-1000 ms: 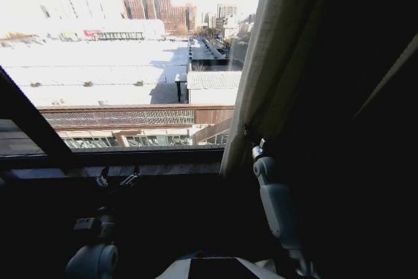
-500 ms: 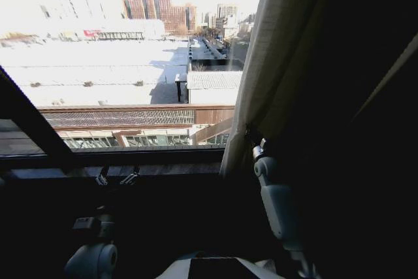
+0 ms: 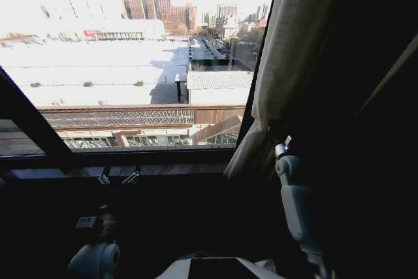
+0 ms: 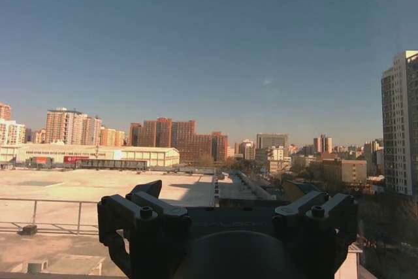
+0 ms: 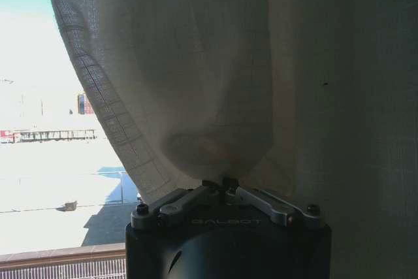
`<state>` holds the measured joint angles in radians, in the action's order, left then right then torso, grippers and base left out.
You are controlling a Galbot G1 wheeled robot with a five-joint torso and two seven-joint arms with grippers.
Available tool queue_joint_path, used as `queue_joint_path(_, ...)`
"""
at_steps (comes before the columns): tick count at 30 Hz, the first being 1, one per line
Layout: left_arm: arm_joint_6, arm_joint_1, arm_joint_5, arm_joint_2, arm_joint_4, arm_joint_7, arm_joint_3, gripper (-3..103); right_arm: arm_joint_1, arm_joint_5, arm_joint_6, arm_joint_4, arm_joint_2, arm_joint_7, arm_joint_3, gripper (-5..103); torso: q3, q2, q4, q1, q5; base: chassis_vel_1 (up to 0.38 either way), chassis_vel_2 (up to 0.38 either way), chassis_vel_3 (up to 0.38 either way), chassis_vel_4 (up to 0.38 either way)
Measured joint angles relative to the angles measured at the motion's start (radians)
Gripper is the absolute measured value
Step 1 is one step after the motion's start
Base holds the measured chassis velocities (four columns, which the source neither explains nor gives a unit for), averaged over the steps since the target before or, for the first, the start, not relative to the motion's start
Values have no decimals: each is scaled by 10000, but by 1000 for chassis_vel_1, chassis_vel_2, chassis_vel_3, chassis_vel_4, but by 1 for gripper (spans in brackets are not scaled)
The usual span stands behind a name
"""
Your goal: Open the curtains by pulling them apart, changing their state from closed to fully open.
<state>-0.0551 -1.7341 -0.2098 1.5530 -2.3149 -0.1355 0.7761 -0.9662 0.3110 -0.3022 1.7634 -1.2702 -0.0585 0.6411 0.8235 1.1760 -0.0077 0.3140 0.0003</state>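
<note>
A: Since a second ago, the right gripper [image 3: 277, 143] and the bunched edge of the sheer cream-white pleated curtain panel [image 3: 287, 50] have been carried further to the robot's right; a wider strip of bright rooftops and distant red-brick towers is now uncovered between the dark diagonal window frame bar [image 3: 29, 122] and the fabric's edge.

B: Can the grip be confirmed?

A: It can, from the right wrist view; the two metal fingers [image 5: 189, 198] are seen drawn together at their tips, with a gathered knot of the woven curtain [image 5: 196, 83] pinched between them; folds fan upward and outward from that pinch point.

B: Where is the panel placed now?

A: In the head view it hangs at the right side of the window, lit cream along its left edge and lost in shadow further right; its lower part is pulled in toward the gripper, just above the dark window sill [image 3: 130, 161]; the pale right forearm rises from below to meet it.

B: And the other arm?

A: The left gripper [image 3: 119, 178] is held low before the sill, left of centre, well apart from the fabric; in the left wrist view its black fingers [image 4: 134, 217] are seen spread apart with nothing between them, open sky and city lying beyond.
</note>
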Motion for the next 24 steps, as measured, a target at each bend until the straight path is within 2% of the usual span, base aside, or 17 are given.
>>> queue_joint_path(24,-19,62,-65,-87,178,-8,72,100,-58,-59,-162,239,-147,214,-145,0,0,0,-1,0,-2,-9,-8,9,10)
